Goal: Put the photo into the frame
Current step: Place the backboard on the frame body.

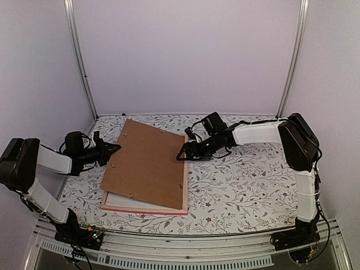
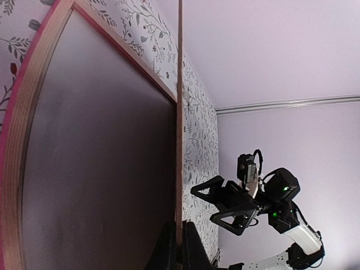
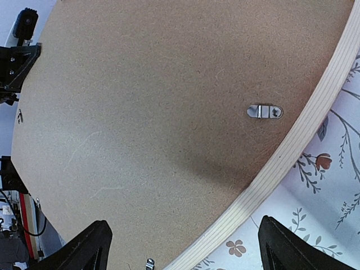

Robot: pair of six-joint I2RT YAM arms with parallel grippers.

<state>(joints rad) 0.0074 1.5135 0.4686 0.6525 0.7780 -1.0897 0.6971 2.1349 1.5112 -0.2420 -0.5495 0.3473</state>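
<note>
Right wrist: frame (image 3: 304, 140) beneath right end effector (image 3: 183, 250)

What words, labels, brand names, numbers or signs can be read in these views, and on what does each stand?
None can be read.
The plain brown backing board is blank and bears several small metal turn clips.
The thin pink rectangular frame and the floral-patterned table cover carry no lettering.
The black right arm shows green lights but no legible marking.
</note>
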